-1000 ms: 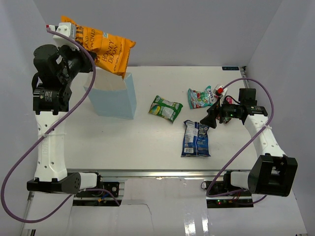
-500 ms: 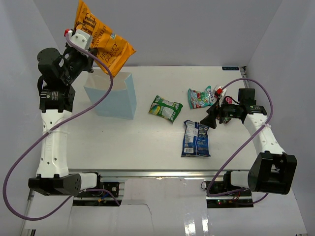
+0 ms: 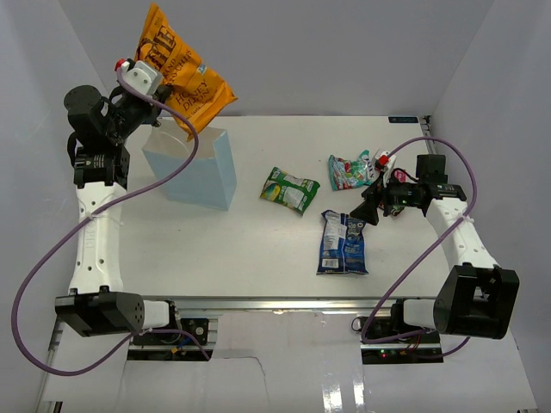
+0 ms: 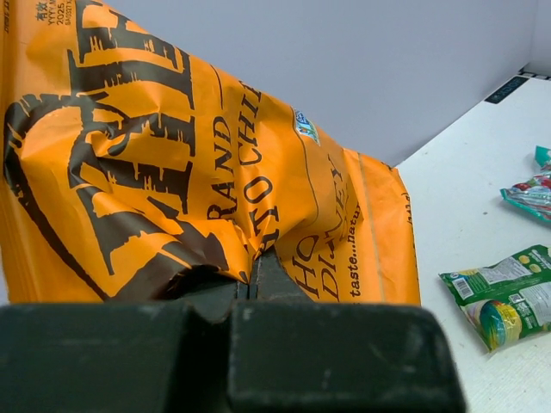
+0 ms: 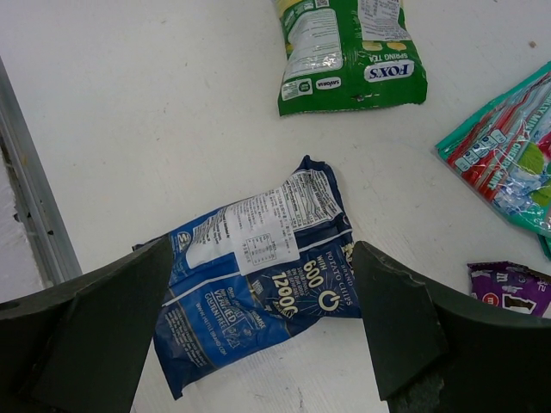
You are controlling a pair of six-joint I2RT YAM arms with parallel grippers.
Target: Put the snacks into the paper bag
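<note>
My left gripper (image 3: 159, 86) is shut on the orange chip bag (image 3: 183, 73) and holds it high above the open top of the light blue paper bag (image 3: 196, 172); the orange bag fills the left wrist view (image 4: 189, 163). My right gripper (image 3: 368, 211) is open, hovering well above the table at the top edge of the blue-white bag (image 3: 343, 243), which lies between its fingers in the right wrist view (image 5: 258, 267). The green bag (image 3: 290, 189), the teal-red candy bag (image 3: 351, 170) and the small dark purple candy pack (image 5: 508, 288) lie flat on the table.
White walls stand close on the left, back and right. The table's metal front rail (image 3: 284, 303) runs along the near edge, with both arm bases in front of it.
My left gripper has swung the orange chip bag more upright above the paper bag. The right arm has not moved.
</note>
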